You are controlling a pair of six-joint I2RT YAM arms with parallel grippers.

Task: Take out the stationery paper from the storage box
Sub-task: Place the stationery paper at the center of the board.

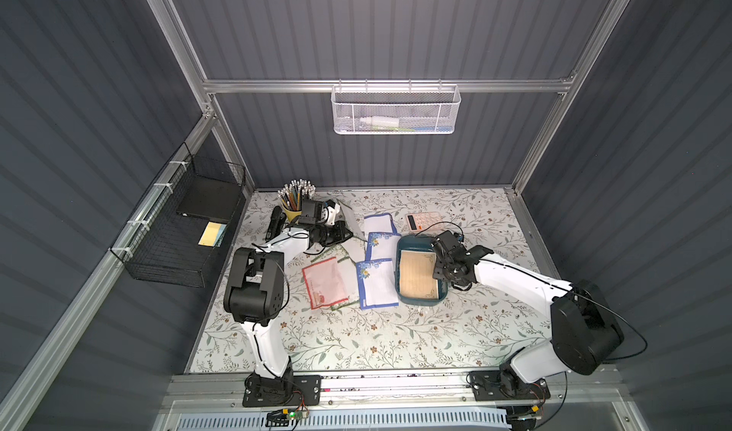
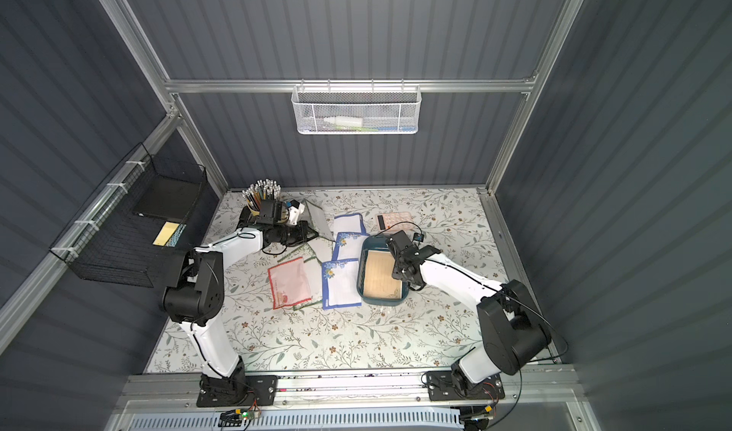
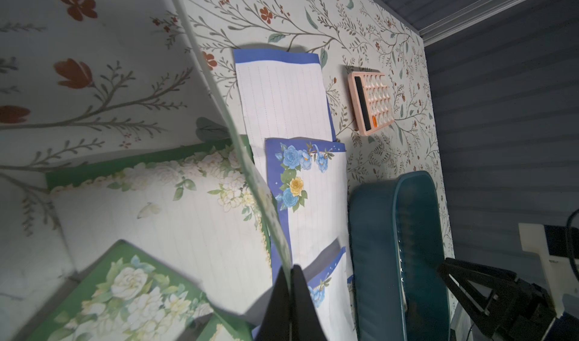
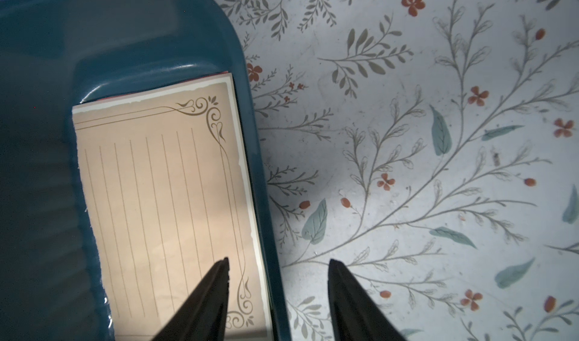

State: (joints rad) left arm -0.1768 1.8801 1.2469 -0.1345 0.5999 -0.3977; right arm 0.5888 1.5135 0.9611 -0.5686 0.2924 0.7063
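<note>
On the flowered worktop [image 1: 396, 330], the blue box [image 1: 422, 300] sits near the right arm. Several loose sheets [image 1: 378, 286] lie flat just beside it, towards the left arm. Inside the box lies a tan sheet [image 1: 418, 272], flat on the floor and close against one wall. A red edge peeks from beneath it, so there is probably more paper underneath.

One more sheet [image 1: 352, 223] stands on edge, bowed, pinched at one end by the left fingers [image 3: 289, 292], which are closed on it. The right fingers [image 4: 278, 280] are spread open and hold nothing. One tip is over the tan sheet, the other over the worktop outside the box wall.

The paper looks very light, thin and floppy. It bends under its own weight and would likely crease if squeezed hard. Lying flat, it offers no edge to pinch. The best hold, I judge, is a corner or short edge, nudged against the wall until it lifts. Stacked sheets may cling and come up together.
</note>
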